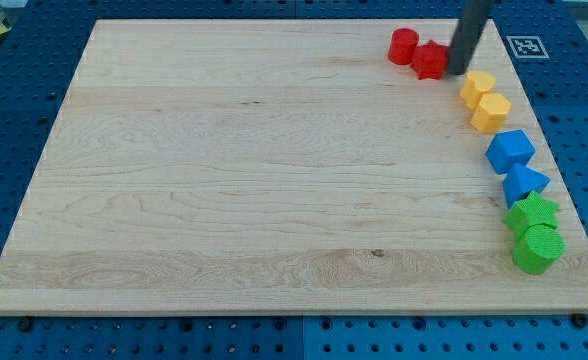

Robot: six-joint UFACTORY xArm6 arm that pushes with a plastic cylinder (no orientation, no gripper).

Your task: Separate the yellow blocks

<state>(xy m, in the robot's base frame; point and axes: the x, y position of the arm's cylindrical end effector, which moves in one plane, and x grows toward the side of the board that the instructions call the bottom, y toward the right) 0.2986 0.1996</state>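
my tip (457, 71) sits just above the touching yellow blocks (484, 100) (upper right).

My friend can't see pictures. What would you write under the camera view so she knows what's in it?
My tip sits at the view's top right of a wooden board, beside a red block and just above two touching yellow blocks. A red cylinder lies left; two blue blocks and two green blocks line the right edge.

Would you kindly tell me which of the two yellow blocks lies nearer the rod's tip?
The upper yellow block, just below-right of my tip; the lower yellow block sits beyond it, toward the blue ones.
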